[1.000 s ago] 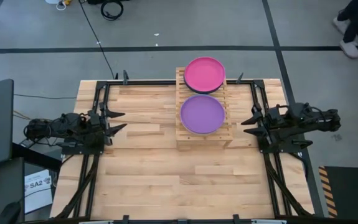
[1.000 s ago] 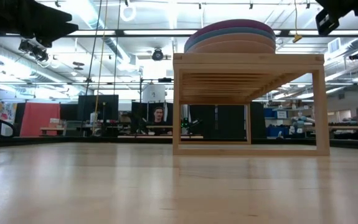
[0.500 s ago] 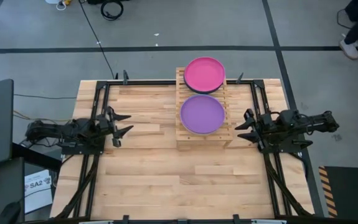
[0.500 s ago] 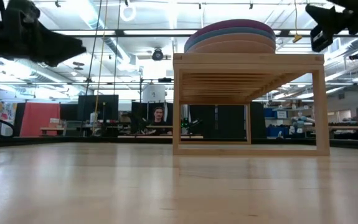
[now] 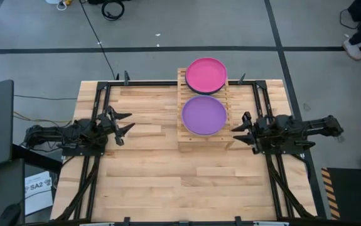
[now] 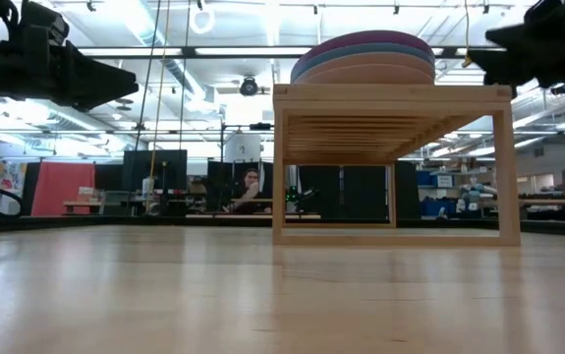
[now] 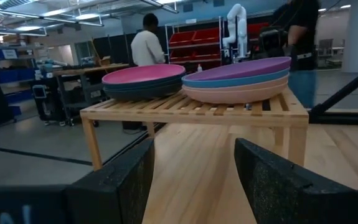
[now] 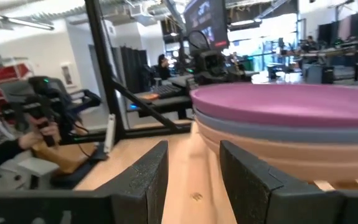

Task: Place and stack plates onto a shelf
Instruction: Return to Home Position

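The plates [image 5: 204, 115] sit in two piles on the shelf [image 5: 205, 142], one with purple on top, one with pink. The left gripper [image 5: 127, 121] hangs left of the shelf, the right gripper [image 5: 237, 132] right of it, both partly open.

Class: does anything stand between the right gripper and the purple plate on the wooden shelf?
Nothing visible does. The open right gripper hangs beside the light slatted wooden shelf; only the shelf's edge lies between it and the round purple plate topping one stack. The left gripper waits at the shelf's other side.
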You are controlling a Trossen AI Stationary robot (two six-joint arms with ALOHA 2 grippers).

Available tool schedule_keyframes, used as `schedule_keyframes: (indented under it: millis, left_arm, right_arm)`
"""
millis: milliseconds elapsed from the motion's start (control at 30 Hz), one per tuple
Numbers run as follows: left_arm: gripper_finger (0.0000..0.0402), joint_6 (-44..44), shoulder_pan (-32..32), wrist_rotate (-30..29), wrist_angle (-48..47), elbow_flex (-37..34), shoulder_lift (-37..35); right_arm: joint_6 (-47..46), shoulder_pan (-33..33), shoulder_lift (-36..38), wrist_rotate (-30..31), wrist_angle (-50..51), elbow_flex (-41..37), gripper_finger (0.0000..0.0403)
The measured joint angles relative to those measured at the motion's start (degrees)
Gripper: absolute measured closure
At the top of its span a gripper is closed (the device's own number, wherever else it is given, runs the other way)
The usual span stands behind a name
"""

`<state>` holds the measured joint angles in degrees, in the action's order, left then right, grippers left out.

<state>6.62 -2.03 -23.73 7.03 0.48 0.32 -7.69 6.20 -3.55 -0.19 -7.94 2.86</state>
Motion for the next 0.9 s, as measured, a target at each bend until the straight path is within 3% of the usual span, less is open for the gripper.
schedule_keyframes:
  millis: [267,900]
  left_arm:
    - [0.0173,0.0,0.0,0.0,0.0,0.0,0.0]
    - [0.0173,-0.4,0.0,0.1,-1.6,-0.1,0.0]
  right_arm:
    - [0.4,-3.9,0.0,-0.1,2.2,-2.5,0.0254]
    - [1.3,-10.2,3.4,-6.9,4.9,-2.1,0.0254]
